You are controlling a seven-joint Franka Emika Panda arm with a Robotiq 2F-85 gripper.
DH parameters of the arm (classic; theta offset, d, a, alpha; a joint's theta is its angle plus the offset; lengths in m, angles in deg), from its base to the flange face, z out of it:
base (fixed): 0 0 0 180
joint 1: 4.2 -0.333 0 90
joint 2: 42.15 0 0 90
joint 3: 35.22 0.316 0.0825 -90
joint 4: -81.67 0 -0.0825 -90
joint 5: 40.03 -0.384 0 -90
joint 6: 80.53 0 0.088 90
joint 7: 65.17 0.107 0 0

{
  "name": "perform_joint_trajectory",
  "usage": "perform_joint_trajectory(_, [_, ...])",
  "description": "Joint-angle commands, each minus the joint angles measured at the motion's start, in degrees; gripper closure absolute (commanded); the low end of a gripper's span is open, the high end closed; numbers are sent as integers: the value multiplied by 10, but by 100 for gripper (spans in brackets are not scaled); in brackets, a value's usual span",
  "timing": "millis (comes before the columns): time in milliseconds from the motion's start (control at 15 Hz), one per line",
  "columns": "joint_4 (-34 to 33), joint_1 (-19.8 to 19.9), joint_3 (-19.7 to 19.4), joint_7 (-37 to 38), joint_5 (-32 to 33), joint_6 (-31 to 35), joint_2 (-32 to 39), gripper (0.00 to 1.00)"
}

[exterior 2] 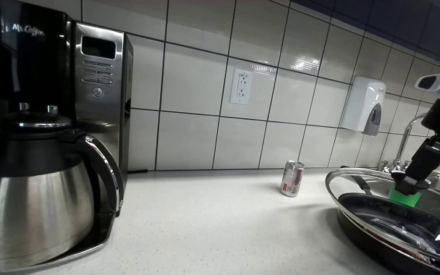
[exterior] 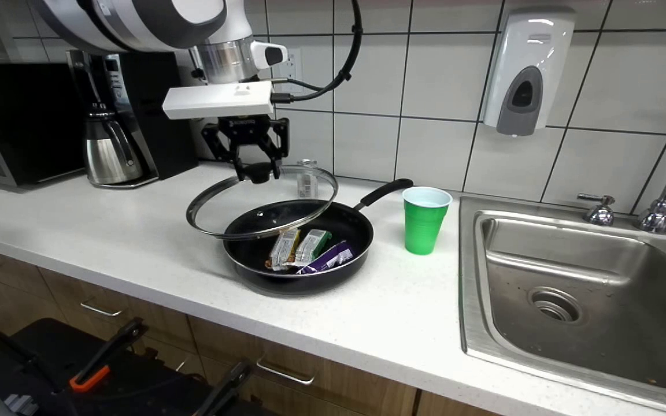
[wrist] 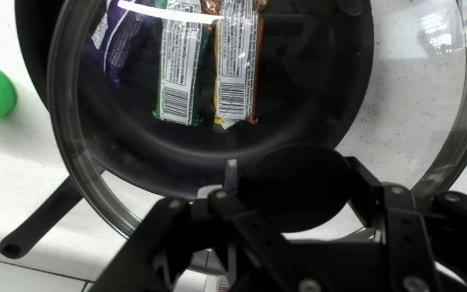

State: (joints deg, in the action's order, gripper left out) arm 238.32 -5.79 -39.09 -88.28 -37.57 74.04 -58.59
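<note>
Three wrapped bars (exterior: 311, 247) lie in the black pan (exterior: 304, 284), which sits toward the front edge of the worktop (exterior: 136, 219). Above it — offset and tilted — hangs the glass lid (exterior: 252, 205); we find the gripper (exterior: 260, 171) clamped on its knob (wrist: 296, 186). We note a green cup (exterior: 424, 225) between the pan and the rim of the sink (exterior: 473, 289).

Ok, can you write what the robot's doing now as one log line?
gripper: closed on lid knob | glass lid: held partly over pan | pan: three wrapped bars inside | green cup: upright beside pan
</note>
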Motion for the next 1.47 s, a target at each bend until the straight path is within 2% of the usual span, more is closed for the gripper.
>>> perform_joint_trajectory(0, [0,21,-7,31,21,3,-20,61])
perform_joint_trajectory(467, [1,27,-57,-28,9,17,-14,61])
perform_joint_trajectory(733, [-1,13,-98,-87,-17,45,2,61])
perform_joint_trajectory(933, [-1,-12,-128,-144,-65,66,15,61])
perform_joint_trajectory(1400, [3,-42,-137,-227,-150,66,22,61])
